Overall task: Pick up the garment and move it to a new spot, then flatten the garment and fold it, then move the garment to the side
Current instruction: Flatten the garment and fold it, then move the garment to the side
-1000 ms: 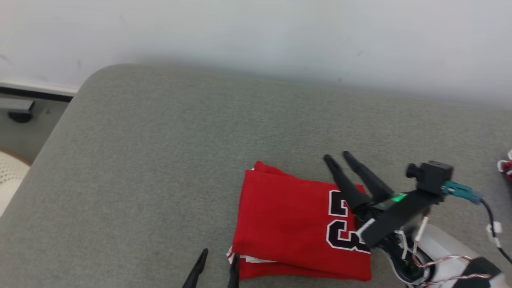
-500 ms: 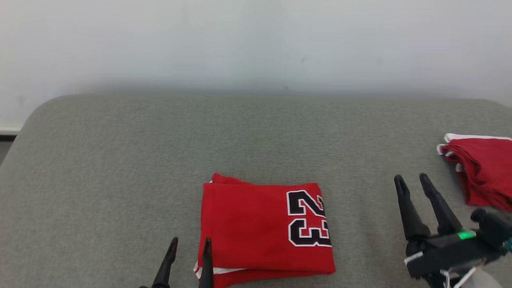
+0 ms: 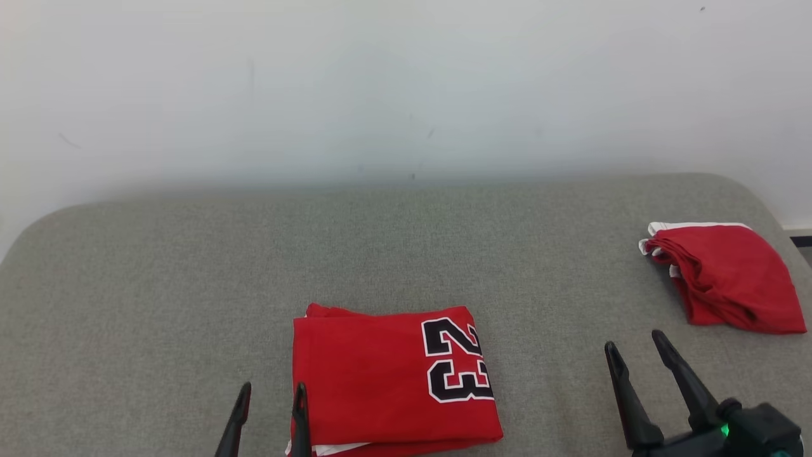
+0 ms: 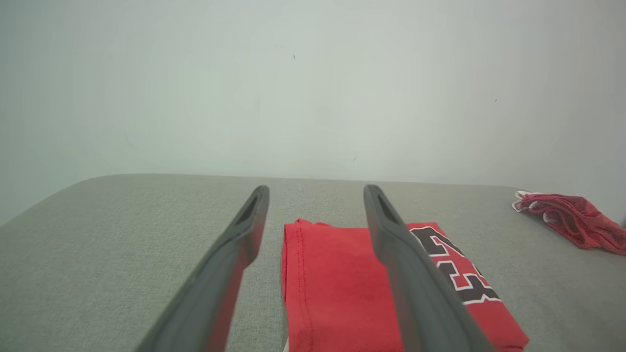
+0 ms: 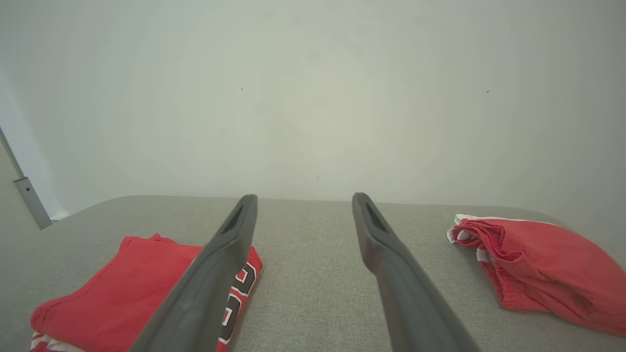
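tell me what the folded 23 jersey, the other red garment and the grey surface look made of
Folded jersey: seemingly smooth matte knit cloth, with a stitched hem and soft folds.
Other red garment: probably mesh sports fabric; tiny holes show in the right wrist view.
Grey surface: matte woven upholstery cloth, visibly grainy, with rounded padded-looking corners.

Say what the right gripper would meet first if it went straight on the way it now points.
Probably the white wall: from the right gripper the line runs over bare grey cushion, between the folded jersey and the crumpled red garment. Depth is unclear.
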